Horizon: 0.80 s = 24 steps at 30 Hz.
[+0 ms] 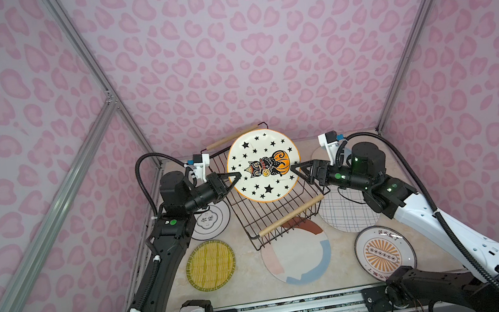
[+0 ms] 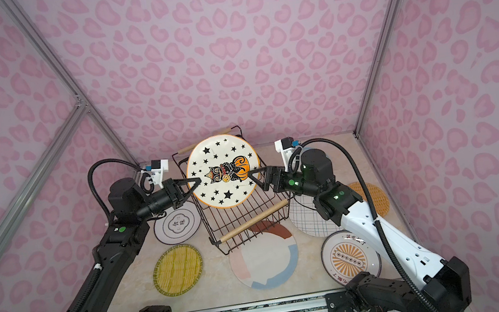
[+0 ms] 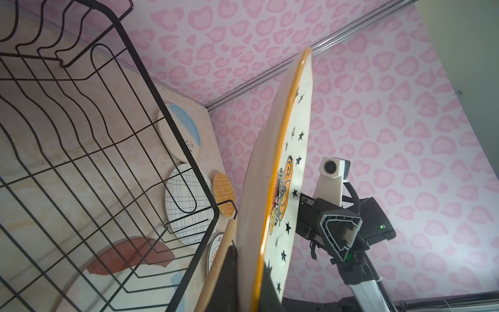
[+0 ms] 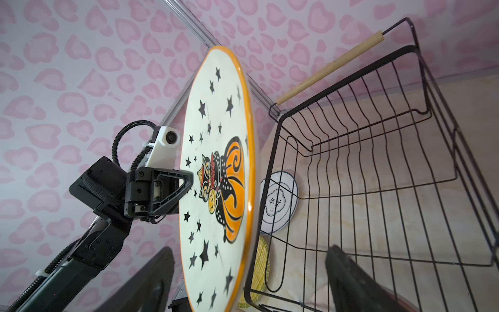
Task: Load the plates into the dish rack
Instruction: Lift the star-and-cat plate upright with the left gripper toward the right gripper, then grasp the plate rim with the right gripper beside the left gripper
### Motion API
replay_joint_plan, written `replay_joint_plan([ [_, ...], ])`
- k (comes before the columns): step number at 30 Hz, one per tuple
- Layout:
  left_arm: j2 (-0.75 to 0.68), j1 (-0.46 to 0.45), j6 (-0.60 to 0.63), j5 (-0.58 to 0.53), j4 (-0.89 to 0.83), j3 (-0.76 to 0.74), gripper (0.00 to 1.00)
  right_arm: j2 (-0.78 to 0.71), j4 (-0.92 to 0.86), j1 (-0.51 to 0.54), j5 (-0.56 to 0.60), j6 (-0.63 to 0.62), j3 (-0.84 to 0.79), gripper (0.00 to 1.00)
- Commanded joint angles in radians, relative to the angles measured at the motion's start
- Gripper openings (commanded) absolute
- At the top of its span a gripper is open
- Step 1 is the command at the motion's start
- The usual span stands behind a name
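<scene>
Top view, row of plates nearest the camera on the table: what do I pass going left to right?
yellow woven-look plate → colour-blocked plate, its far edge tucked under the dish rack → orange sunburst plate

Lilac walls point(image 1: 259, 46) with pink blotch print on three sides; aluminium frame struts point(image 1: 90, 63) up the corners; beige marble-look tabletop point(image 1: 248, 263); metal rail point(image 1: 296, 311) along near edge; soft even light; plain grey-green strip point(image 3: 472, 40) beyond panel in left wrist view.
</scene>
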Motion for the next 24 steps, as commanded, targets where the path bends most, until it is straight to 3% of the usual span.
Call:
replay_joint_plan([
  [1, 0.009, -0.015, 0.003, 0.027, 0.161, -0.004, 0.04, 0.03, 0.065, 0.003, -0.012, 0.037, 0.022, 0.78],
  [10, 0.026, -0.026, 0.012, 0.017, 0.16, -0.007, 0.04, 0.044, 0.152, 0.002, 0.008, 0.125, 0.017, 0.46],
  [24, 0.035, -0.026, 0.01, 0.005, 0.176, -0.029, 0.04, 0.034, 0.193, 0.006, 0.052, 0.182, -0.009, 0.12],
])
